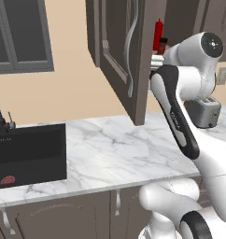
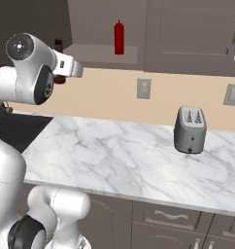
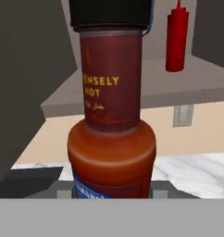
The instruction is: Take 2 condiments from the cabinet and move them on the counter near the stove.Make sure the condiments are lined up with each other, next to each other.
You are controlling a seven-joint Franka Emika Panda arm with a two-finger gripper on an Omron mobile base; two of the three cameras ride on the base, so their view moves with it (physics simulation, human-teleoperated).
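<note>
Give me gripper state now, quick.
Gripper: shut on the hot sauce bottle, held in front of the open cabinet.

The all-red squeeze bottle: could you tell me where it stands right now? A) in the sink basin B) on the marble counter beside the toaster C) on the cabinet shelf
C: the red squeeze bottle stands upright on the open cabinet's shelf, well above the counter.
</note>
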